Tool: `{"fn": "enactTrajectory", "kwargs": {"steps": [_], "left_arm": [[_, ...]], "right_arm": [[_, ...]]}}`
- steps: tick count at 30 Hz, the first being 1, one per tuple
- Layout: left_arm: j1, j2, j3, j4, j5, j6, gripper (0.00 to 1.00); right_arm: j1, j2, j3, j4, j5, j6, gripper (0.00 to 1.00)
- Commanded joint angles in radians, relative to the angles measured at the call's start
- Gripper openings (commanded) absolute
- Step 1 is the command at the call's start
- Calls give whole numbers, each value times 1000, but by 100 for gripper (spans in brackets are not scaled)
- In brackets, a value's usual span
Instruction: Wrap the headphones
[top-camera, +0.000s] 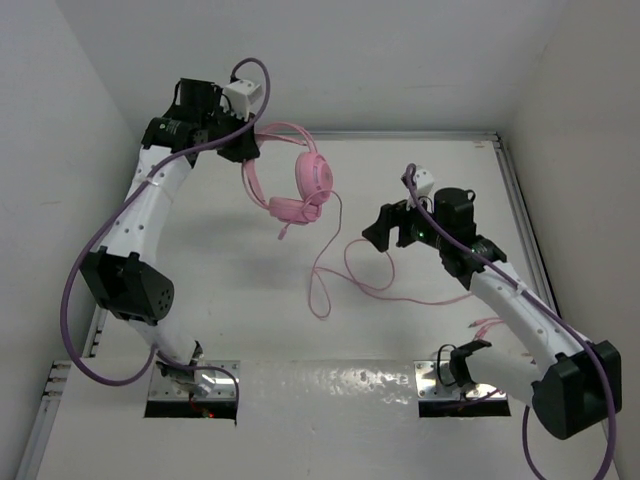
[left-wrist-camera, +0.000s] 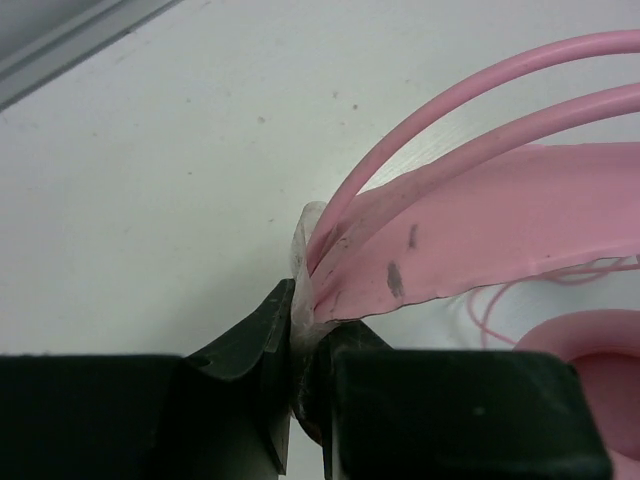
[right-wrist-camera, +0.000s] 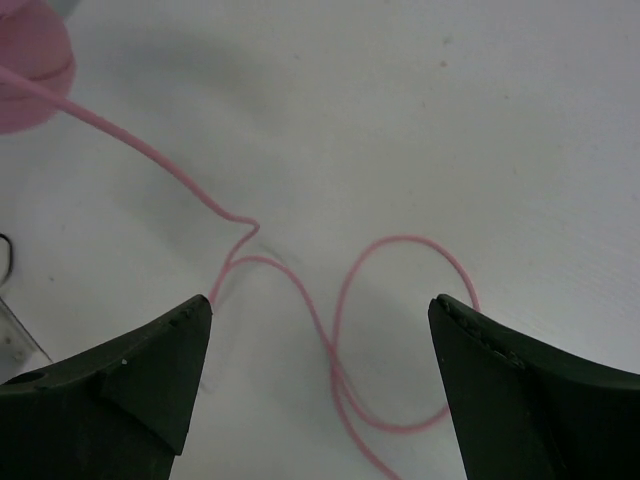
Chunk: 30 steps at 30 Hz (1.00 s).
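The pink headphones hang in the air at the back of the white table, held by their headband. My left gripper is shut on the headband's middle; in the left wrist view the jaws pinch the pink band, and an earcup shows at lower right. The thin pink cord trails from the earcups down onto the table in loops. My right gripper is open above those loops; in the right wrist view the cord lies between the spread fingers, untouched.
White walls close in the table on the left, back and right. A metal rail runs along the right edge. The cord's plug end lies near my right arm. Purple arm cables loop beside both arms.
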Motion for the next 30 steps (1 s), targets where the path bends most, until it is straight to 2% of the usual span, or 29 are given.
{"fn": "enactTrajectory", "kwargs": {"steps": [1, 4, 5, 8, 9, 13, 15, 16, 18, 19, 20, 22, 23, 24, 28, 30], "left_arm": [[15, -13, 56, -4, 90, -205, 0], [18, -4, 105, -6, 89, -262, 0], [18, -7, 110, 6, 90, -262, 0], [18, -13, 151, 3, 84, -293, 0], [18, -11, 156, 3, 83, -293, 0], [18, -20, 161, -3, 104, -296, 0], [18, -27, 153, 0, 110, -296, 0], [18, -33, 152, -1, 106, -294, 0], [19, -42, 147, -7, 107, -284, 0], [18, -43, 147, -11, 110, -281, 0], [18, -47, 145, -14, 112, -281, 0], [19, -48, 139, -17, 117, -276, 0], [18, -48, 135, -15, 117, -276, 0], [18, -48, 122, -15, 120, -276, 0], [15, -45, 81, -23, 74, -210, 0], [12, -37, 52, -30, 48, -158, 0]], "right_arm": [[15, -40, -66, 301, -106, 126, 87], [110, -38, -131, 458, -65, 179, 86], [175, -23, -139, 476, -36, 175, 86], [265, 50, -157, 540, 64, 165, 88], [279, 77, -153, 557, 71, 173, 88], [325, 219, -139, 713, 264, 260, 89], [325, 297, -131, 761, 391, 289, 87], [325, 319, -128, 785, 491, 318, 82], [325, 359, -131, 830, 556, 345, 72], [325, 367, -136, 851, 573, 351, 63], [325, 373, -142, 876, 587, 356, 42], [325, 378, -143, 934, 605, 356, 21], [325, 371, -142, 945, 614, 346, 4], [325, 364, -139, 951, 640, 339, 0], [325, 246, -127, 948, 709, 194, 0], [325, 201, -95, 881, 719, 106, 0]]}}
